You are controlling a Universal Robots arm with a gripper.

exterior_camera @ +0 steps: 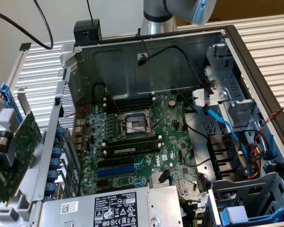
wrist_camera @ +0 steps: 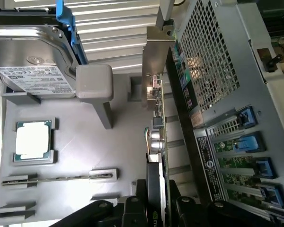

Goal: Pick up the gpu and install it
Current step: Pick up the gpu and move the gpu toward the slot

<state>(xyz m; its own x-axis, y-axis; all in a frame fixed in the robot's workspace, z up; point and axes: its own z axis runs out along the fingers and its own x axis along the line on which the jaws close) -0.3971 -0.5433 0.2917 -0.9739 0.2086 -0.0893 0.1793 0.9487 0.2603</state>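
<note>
Gripping the gpu on edge, the claw stands clamped on the card, one black finger on each side of its thin green board. The card's silver end bracket points away from the claw. In the exterior view the gpu is tilted at the exterior view's far left, outside the computer case and just beside its perforated rear wall.

The case lies open on a pale slatted surface that runs to the far edge of the scene. Inside it, the large green motherboard lies flat, with a blue expansion slot near its front edge and a labelled silver power supply closest to the camera. Blue and black cables cross the drive bays at the exterior view's right. The robot arm rises behind the far wall of the case, next to a small black box sitting on the rim.

Beside the case, a grey tray carries a processor chip in a square seat and a memory stick on two low rests. A hard drive in a blue bracket is propped on grey posts. A plain light wall closes the room at the far left.
</note>
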